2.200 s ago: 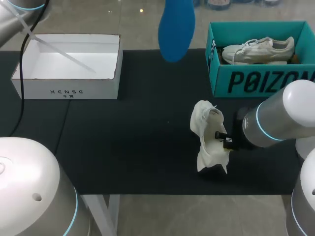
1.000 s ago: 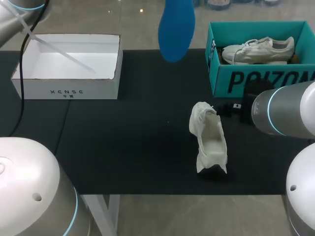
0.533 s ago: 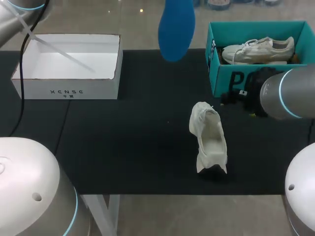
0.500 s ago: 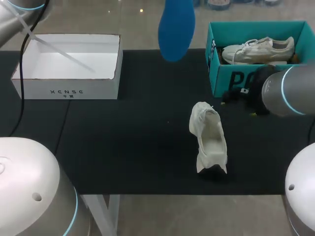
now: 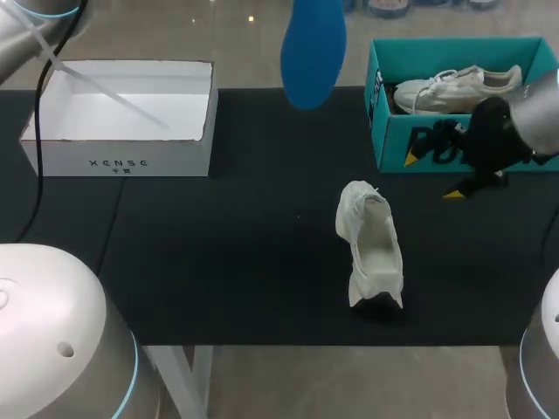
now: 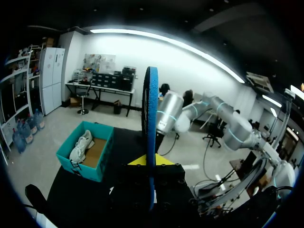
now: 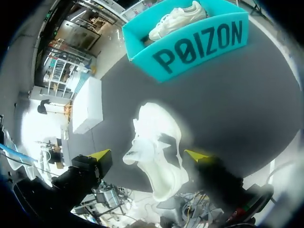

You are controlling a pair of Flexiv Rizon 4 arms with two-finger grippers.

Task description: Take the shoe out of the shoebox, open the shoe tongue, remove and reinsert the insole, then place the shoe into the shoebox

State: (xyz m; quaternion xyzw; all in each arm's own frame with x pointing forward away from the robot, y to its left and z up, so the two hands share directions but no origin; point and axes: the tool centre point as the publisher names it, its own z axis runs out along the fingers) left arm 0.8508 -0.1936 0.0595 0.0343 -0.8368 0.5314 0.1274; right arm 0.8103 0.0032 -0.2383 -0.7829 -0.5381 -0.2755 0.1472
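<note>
A white shoe [image 5: 371, 253] lies on the black mat [image 5: 244, 262], opening up, apart from both grippers. My right gripper [image 5: 433, 177] hovers open near the front of the teal shoebox [image 5: 389, 140], to the right of and behind the shoe. From the right wrist, the shoe [image 7: 159, 152] lies ahead of the wide-open right gripper [image 7: 148, 155], untouched. A blue insole [image 5: 312, 48] is held high above the table. My left gripper [image 6: 151, 164] is shut on the insole [image 6: 151, 123], seen edge-on.
A second pale shoe [image 5: 458, 87] lies inside the teal shoebox. An open white box [image 5: 122, 157] stands at the back left of the mat. The teal shoebox [image 7: 190, 47] and white box [image 7: 88, 104] also show from the right wrist.
My right gripper has drawn away from the shoe, moving back and right toward the teal shoebox. The shoe and the raised insole have stayed put.
</note>
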